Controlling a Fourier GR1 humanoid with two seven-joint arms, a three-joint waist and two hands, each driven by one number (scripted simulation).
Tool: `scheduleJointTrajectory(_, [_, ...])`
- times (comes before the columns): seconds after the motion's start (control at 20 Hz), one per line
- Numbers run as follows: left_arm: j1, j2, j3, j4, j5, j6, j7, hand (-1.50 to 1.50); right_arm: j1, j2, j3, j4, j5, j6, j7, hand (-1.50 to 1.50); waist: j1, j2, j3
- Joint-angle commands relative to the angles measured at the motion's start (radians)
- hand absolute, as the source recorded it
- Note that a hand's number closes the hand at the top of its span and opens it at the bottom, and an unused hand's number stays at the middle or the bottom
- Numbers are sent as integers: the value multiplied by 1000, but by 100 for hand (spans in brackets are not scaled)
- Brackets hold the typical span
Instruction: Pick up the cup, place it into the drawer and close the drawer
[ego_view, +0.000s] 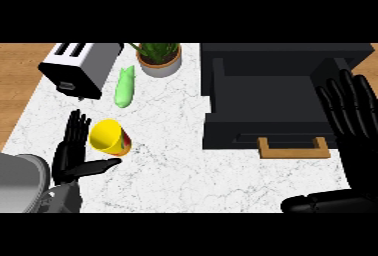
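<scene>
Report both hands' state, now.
Left hand: open, fingers straight, beside the yellow cup, not curled round it.
Right hand: open, fingers up, holding nothing.

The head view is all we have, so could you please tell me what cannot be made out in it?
- Drawer: its right side is hidden behind the right hand, and its inside is too dark to tell any contents.
- Cup: whether the left hand touches it cannot be told.
- Plant: leaf tips are cut off by the view's top edge.
- Toaster: its far end is cut off by the same edge.
</scene>
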Motion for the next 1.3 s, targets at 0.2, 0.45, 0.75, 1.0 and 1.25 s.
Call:
scheduleJointTrajectory(0.2, [-62,4,4,196,-13,9,-121,-150,-39,-4,-5,-25,-15,-19,68,-150,0,0,0])
scheduleJointTrajectory(0.45, [-168,41,31,406,-14,-33,-216,-150,20,9,12,23,25,18,-45,-150,-3,1,0])
scheduleJointTrajectory(0.75, [-188,38,24,430,-2,-55,-242,-150,16,18,23,-51,11,-7,18,-150,-2,0,0])
scheduleJointTrajectory(1.0, [-244,37,32,521,7,-83,-266,-150,-37,0,8,-24,-6,0,40,-150,-6,2,-1])
scheduleJointTrajectory(1.25, [-266,33,45,615,16,-129,-342,-150,-39,-17,-20,40,-22,34,-8,-150,-9,4,-1])
